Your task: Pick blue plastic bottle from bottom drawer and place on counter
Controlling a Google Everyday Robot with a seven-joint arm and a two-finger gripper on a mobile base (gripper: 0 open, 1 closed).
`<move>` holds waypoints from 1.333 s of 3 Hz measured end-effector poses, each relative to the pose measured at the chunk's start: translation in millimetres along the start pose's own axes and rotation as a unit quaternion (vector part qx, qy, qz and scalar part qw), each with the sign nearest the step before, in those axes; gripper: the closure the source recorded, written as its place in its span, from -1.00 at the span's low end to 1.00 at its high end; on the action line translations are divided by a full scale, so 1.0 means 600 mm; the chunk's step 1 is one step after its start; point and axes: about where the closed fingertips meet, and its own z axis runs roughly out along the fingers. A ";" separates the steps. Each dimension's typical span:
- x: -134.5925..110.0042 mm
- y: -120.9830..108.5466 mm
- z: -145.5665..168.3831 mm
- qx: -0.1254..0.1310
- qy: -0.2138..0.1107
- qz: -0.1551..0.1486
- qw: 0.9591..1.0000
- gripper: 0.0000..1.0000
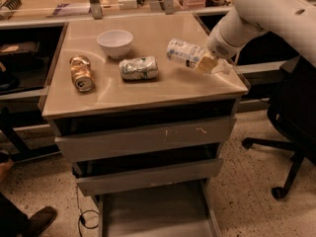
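The blue plastic bottle (185,53) lies tilted on its side, held just above the right part of the counter (148,90). My gripper (210,64) is shut on the blue plastic bottle at its right end, coming in from the upper right on the white arm. One beige fingertip (205,63) shows in front of the bottle. The bottom drawer (153,212) stands pulled open below the cabinet, its grey floor bare.
On the counter are a white bowl (115,43), a crushed silver-green can (138,68) and a dented gold can (81,73). Two drawers with scratched grey faces (145,137) sit above the open one. A black office chair (294,132) stands at the right.
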 end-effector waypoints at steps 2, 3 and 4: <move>-0.039 0.032 0.025 -0.019 0.006 -0.024 1.000 1.00; -0.042 0.038 0.033 -0.024 0.011 -0.030 0.999 1.00; -0.036 0.031 0.043 -0.025 0.019 -0.022 0.999 1.00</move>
